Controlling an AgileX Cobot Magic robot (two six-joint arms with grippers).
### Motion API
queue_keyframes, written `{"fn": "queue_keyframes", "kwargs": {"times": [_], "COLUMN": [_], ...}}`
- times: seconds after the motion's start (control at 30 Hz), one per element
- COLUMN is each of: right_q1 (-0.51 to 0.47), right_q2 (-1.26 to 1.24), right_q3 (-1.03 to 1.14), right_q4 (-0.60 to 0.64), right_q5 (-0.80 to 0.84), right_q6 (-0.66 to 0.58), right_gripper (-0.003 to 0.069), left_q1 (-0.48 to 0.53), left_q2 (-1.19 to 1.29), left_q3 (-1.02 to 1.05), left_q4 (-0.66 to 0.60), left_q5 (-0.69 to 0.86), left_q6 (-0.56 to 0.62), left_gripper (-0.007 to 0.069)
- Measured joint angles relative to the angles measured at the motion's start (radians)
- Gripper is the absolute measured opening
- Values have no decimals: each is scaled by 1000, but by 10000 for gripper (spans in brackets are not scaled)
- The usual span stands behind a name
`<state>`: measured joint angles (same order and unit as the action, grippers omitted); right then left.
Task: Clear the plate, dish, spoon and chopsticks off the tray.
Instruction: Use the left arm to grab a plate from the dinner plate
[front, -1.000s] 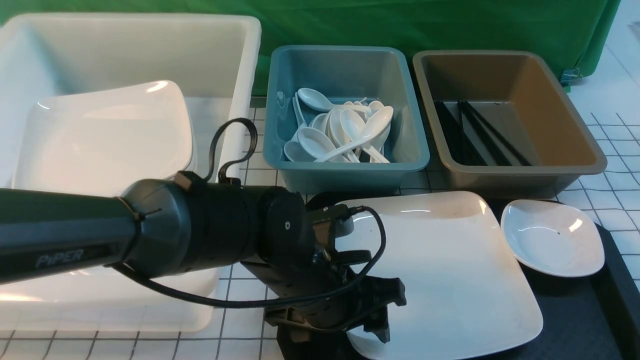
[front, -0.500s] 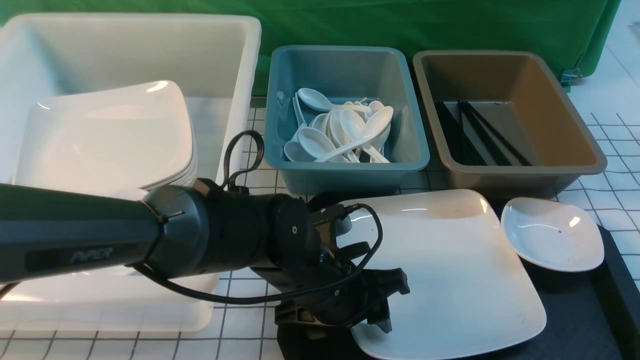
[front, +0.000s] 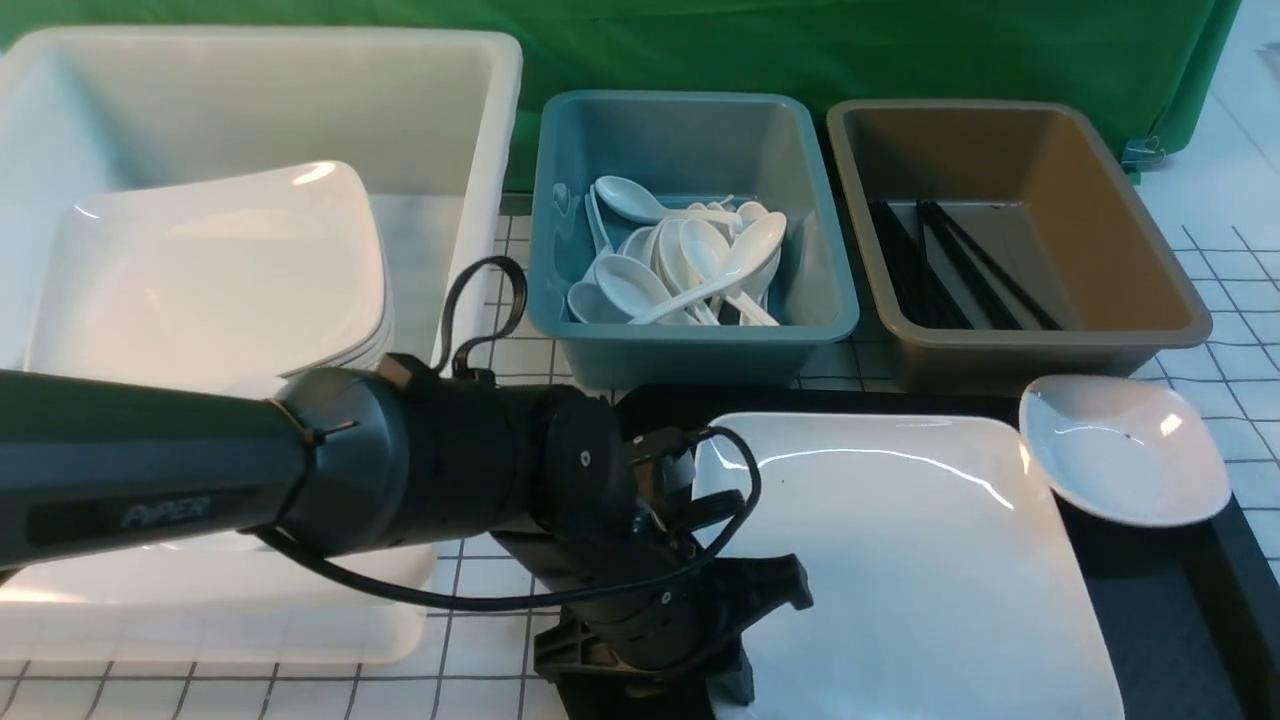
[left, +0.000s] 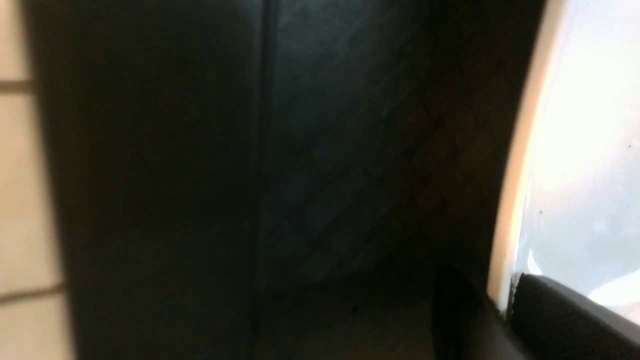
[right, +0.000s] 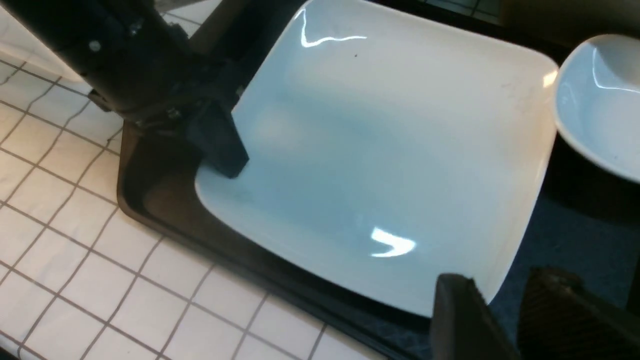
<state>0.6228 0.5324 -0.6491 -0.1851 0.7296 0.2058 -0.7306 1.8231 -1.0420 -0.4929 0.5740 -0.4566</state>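
Observation:
The large white plate (front: 900, 560) lies tilted on the black tray (front: 1160, 620). My left gripper (front: 745, 655) is shut on the plate's near-left rim; in the left wrist view both pads clamp that rim (left: 505, 300). The small white dish (front: 1120, 450) sits tipped at the tray's far right corner, against the plate's corner. My right gripper (right: 505, 300) shows only in its wrist view, open with nothing between its fingers, over the tray beside a plate (right: 380, 150) corner. No spoon or chopsticks show on the visible tray.
A big white tub (front: 480, 120) at the left holds a stack of white plates (front: 210, 270). Behind the tray, a blue bin (front: 690, 130) holds several white spoons, and a brown bin (front: 1050, 345) holds black chopsticks. The table is white with a grid.
My left gripper has closed on the plate's rim. The plate has shifted toward me and tilted. The dish has been pushed back and to the right.

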Motion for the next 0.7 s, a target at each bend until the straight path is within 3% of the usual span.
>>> {"fn": "queue_keyframes", "kwargs": {"times": [0.23, 0.7], "right_q1": [0, 0], "right_q2": [0, 0], "right_q3": [0, 0], "right_q4": [0, 1], "right_q5": [0, 0], "right_q6": [0, 0], "right_gripper": [240, 240], "left_q1": [0, 0], "left_q2": [-125, -354], "left_q3": [1, 2], "left_q4": [149, 182], "left_q5": [91, 151], "left_q6": [-58, 51], "left_gripper": [42, 15]}}
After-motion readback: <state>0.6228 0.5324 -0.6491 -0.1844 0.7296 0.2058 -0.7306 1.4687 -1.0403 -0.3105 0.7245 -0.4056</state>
